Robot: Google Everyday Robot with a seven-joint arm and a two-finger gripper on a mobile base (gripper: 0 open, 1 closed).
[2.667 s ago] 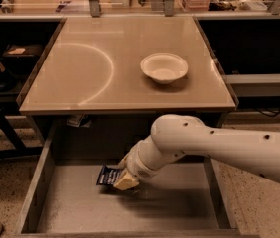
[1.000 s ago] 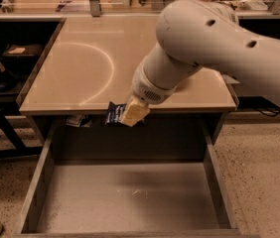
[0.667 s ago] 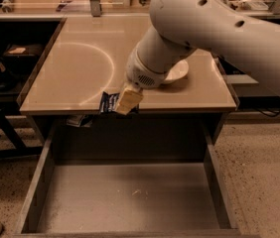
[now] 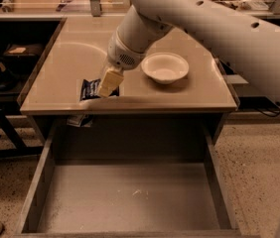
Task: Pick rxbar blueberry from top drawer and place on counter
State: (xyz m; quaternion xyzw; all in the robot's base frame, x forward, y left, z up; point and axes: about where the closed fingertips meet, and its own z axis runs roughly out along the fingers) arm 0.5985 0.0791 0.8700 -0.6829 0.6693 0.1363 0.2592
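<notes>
The rxbar blueberry [image 4: 89, 89], a dark navy wrapper with white lettering, is at the front left part of the tan counter [image 4: 70, 68], low over it or touching it. My gripper [image 4: 107, 85] is shut on the bar's right end, its yellowish fingers [image 4: 109, 81] over the wrapper. My white arm reaches down to it from the upper right. The top drawer [image 4: 130, 197] stands pulled open below the counter's front edge, its speckled grey floor bare.
A white bowl [image 4: 164, 67] sits on the counter just right of my gripper. A small tag [image 4: 79, 120] hangs under the counter's front edge. Dark shelving and a stand are at the left, speckled floor at the right.
My gripper has lifted the bar out of the drawer, carried it up and back over the counter's front edge, and lowered it toward the counter. The drawer is now empty.
</notes>
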